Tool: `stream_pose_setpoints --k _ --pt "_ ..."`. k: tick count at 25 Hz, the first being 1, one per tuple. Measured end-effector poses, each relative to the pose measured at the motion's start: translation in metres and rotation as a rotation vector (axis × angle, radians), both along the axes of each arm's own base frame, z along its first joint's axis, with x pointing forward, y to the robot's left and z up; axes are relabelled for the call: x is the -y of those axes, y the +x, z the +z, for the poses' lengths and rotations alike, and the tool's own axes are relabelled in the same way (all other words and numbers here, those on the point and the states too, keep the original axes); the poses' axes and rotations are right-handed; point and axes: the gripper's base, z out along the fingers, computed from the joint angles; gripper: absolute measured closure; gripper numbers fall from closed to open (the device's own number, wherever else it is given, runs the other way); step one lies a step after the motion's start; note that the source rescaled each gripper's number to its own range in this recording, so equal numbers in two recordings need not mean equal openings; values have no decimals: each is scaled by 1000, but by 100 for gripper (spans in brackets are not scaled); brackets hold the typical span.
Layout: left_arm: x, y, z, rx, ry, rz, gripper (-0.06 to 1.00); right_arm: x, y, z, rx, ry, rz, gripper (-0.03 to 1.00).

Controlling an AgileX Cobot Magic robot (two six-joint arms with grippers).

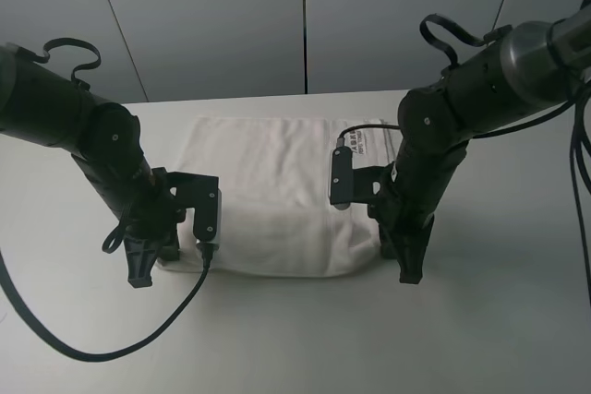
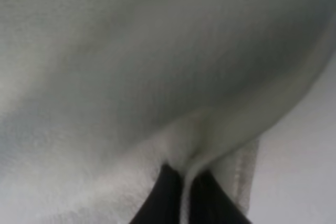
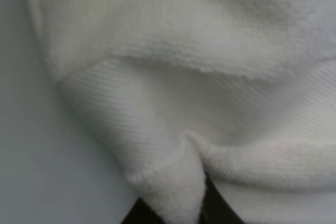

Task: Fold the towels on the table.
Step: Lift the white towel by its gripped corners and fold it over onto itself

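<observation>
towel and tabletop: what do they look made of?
The towel looks like white cotton terry: fuzzy looped pile up close, plus a flatter ribbed woven band. The table looks like smooth matte white laminate or painted board; the surface is even with no grain, and the core is unclear.

The towel (image 1: pixel 277 200) lies on the counter (image 1: pixel 305 348), toward its far edge. The left gripper (image 1: pixel 152 260) sits at the towel's near left corner, the right gripper (image 1: pixel 402 251) at its near right corner — cloth between the jaws of each. The label (image 1: pixel 365 143) lies far right, behind the right gripper.
</observation>
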Motion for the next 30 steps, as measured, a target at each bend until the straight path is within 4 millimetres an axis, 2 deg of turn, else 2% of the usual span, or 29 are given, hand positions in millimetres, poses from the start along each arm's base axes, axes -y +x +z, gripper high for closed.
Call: stream_pose_setpoints --k 7,13,18,24,30 --pt "-5 -9 8 -85 43 43 94 6 -17 12 -135 -33 -31 97" --pt "-9 -17 37 -112 21 74 94 11 -26 38 -173 -45 -34 97" --pt "-12 -21 66 -66 -43 105 94 13 -30 69 -98 5 -87 97" --pt "-14 -23 89 -10 -124 217 94 16 -35 99 -23 68 -247 97" --pt "-13 -23 94 -2 -165 361 94 17 -39 105 -48 65 -425 97"
